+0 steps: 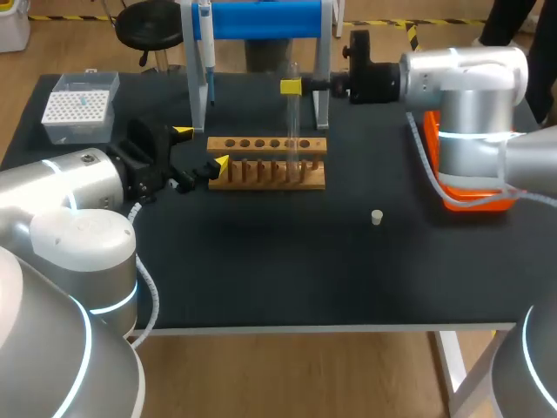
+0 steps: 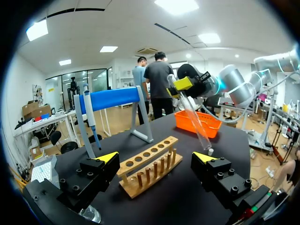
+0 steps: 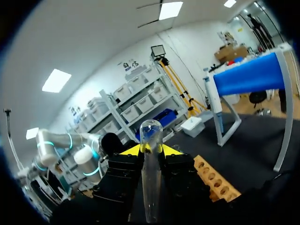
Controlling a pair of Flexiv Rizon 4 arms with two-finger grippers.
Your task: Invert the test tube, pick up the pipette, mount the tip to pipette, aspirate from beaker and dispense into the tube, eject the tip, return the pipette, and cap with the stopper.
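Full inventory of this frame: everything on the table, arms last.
test tube: 1, clear, at rack's right end, held
rack: 1, wooden, mid table
pipette: 1, blue-white, hanging on stand
stand: 1, blue bar, behind rack
tip box: 1, white, far left
stopper: 1, pale, right of rack
tray: 1, orange, under right arm
left gripper: 1, open, beside rack's left end
right gripper: 1, shut on test tube

I can read no text, number or sign on anything on the table [image 1: 287, 261] from here. Any print on the pipette [image 1: 207, 52] or the tip box [image 1: 80, 106] is too small for me to make out.
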